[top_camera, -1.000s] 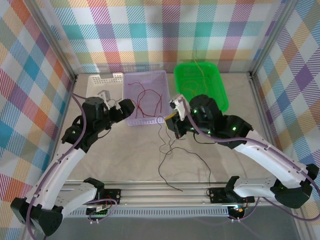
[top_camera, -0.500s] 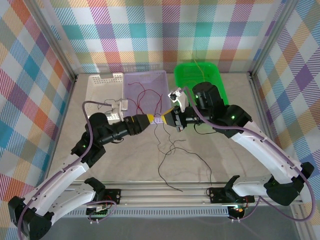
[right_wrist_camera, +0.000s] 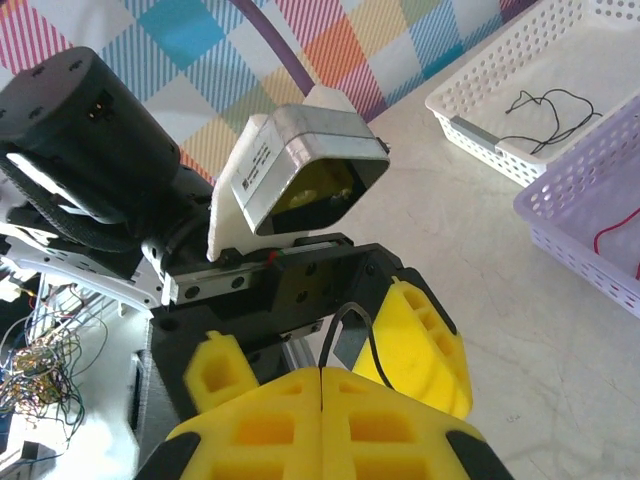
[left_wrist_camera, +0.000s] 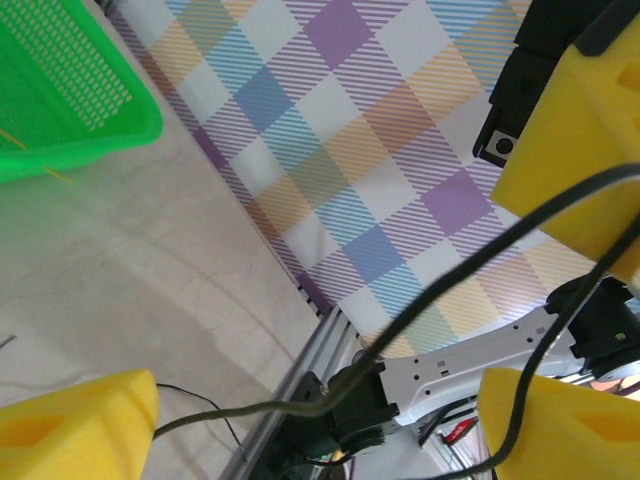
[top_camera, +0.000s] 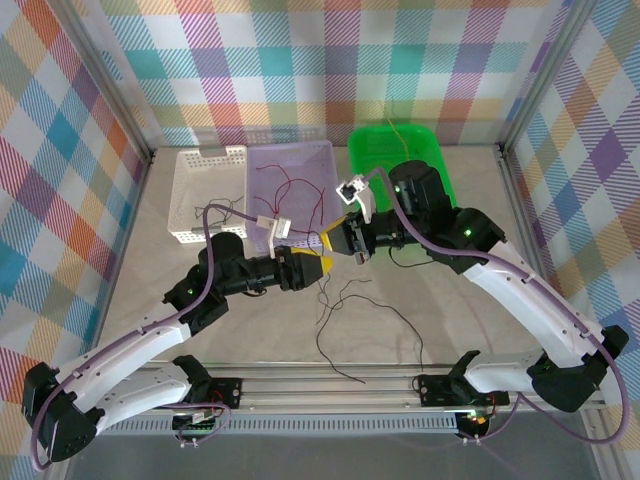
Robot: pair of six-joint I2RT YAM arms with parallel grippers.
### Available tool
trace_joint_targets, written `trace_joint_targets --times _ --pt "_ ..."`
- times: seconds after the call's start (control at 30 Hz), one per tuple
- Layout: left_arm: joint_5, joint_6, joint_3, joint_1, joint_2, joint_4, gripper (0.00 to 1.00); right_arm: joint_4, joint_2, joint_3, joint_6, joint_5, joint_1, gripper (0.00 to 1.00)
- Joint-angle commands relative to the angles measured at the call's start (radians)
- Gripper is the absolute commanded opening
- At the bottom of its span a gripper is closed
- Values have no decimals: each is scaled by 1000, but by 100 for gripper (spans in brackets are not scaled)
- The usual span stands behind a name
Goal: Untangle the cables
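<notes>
My right gripper (top_camera: 336, 241) is shut on a thin black cable (right_wrist_camera: 343, 322), which loops out from between its closed yellow pads (right_wrist_camera: 270, 420). The rest of the black cables (top_camera: 352, 300) trail down onto the table in a loose tangle. My left gripper (top_camera: 322, 265) faces the right one, open, its yellow fingers (right_wrist_camera: 425, 340) on either side of the right gripper's tips. In the left wrist view the black cable (left_wrist_camera: 440, 290) crosses the gap of the left gripper (left_wrist_camera: 320, 410) without being pinched.
At the back stand a white basket (top_camera: 190, 165) holding black cables, a lilac basket (top_camera: 322, 150) with red cables and a green basket (top_camera: 440, 170) with a yellow one. The metal rail (top_camera: 330, 385) runs along the near edge.
My left arm swung from the lilac basket to the table's middle, bringing its jaws around the cable at the right gripper's tips, and they have narrowed a little. The right gripper stayed shut.
</notes>
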Motion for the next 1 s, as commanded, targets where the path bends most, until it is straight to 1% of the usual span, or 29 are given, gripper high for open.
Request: trace_joint_targets --times 0.0,0.1,0.17,0.23,0.3,0.4,0.53,0.7,0.8,0.93,0.97 --pt "-5 30 27 -15 -2 27 79 38 -1 -5 20 -55 -6 0" --pt "-5 29 29 -17 3 33 72 44 -2 -11 25 -62 -8 0" --pt "-6 30 31 -19 6 36 62 50 -2 -18 30 -70 -8 0" --pt "-7 29 33 -19 9 40 54 56 0 -23 36 -81 -8 0" --pt "-5 27 33 -22 11 47 49 66 0 -31 44 -85 -8 0" --pt "-6 27 38 -24 15 51 39 68 1 -42 45 -83 -8 0" --pt "-12 27 41 -26 9 40 24 75 -5 -61 48 -77 -11 0" --pt "-24 39 40 -26 -16 12 0 82 -16 -86 54 -68 -19 0" --pt "-43 47 45 -27 -33 -15 0 85 -25 -100 56 -63 -22 0" --pt "-85 58 45 -27 -62 -50 0 94 -56 -127 65 -25 -33 0" --pt "-103 61 46 -26 -68 -70 0 101 -67 -138 71 -12 -40 3"
